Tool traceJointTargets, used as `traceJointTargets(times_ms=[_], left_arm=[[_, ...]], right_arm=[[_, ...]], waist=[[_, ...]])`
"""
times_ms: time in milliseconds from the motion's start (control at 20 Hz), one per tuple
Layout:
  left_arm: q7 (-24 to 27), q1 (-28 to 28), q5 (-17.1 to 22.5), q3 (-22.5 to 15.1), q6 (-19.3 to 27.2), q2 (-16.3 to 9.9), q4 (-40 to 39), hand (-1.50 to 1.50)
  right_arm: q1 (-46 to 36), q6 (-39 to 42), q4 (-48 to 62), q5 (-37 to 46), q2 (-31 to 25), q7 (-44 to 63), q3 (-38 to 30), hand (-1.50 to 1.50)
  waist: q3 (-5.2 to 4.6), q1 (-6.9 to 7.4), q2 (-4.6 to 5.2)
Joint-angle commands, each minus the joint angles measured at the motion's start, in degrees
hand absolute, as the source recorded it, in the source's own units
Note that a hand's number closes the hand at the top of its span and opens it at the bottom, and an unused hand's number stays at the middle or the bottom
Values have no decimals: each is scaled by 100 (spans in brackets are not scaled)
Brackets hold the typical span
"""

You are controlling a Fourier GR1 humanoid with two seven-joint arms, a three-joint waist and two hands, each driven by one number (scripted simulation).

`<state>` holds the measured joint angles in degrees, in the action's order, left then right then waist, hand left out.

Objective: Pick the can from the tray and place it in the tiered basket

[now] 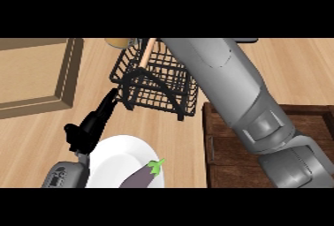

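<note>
Black left hand point(98, 119), fingers straight, tips beside the tiered basket point(157, 84)

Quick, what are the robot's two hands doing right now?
Left robot hand: open, black fingers straight, resting beside the round white plate, holding nothing.
Right robot hand: out of sight; only its grey forearm shows, reaching over the black wire tiered basket.

An eggplant point(140, 177) lay on a white plate point(120, 154) near left; a wooden board point(36, 75) sat far left.

Grey segmented forearms point(261, 114), glossy panels; left hand point(91, 126) black, slender-fingered.
</note>
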<state>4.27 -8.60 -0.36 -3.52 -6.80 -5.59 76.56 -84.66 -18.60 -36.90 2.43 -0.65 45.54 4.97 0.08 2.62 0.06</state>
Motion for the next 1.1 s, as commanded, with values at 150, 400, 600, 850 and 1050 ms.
traceJointTargets(times_ms=[150, 400, 600, 850, 1050], left_arm=[[10, 173, 163, 183, -113, -133, 145, 0], [-65, 112, 43, 110, 99, 32, 139, 0], [149, 508, 102, 239, 14, -145, 309, 0], [278, 588, -37, 146, 170, 34, 137, 0], [123, 404, 108, 343, 119, -70, 55, 0]], right_arm=[[-6, -1162, 36, 434, -324, -109, 152, -150], [76, -2360, -35, 1293, -709, 290, 475, -150], [767, -2188, -982, 1196, -1563, 26, 203, -150], [1807, -1936, -2494, 787, -2257, -181, -236, -150], [2940, -1325, -3796, 320, -2963, -92, -527, -150]], waist=[[-11, -205, -16], [-10, -366, -62], [0, -470, -96], [1, -535, -94], [1, -658, -111]])
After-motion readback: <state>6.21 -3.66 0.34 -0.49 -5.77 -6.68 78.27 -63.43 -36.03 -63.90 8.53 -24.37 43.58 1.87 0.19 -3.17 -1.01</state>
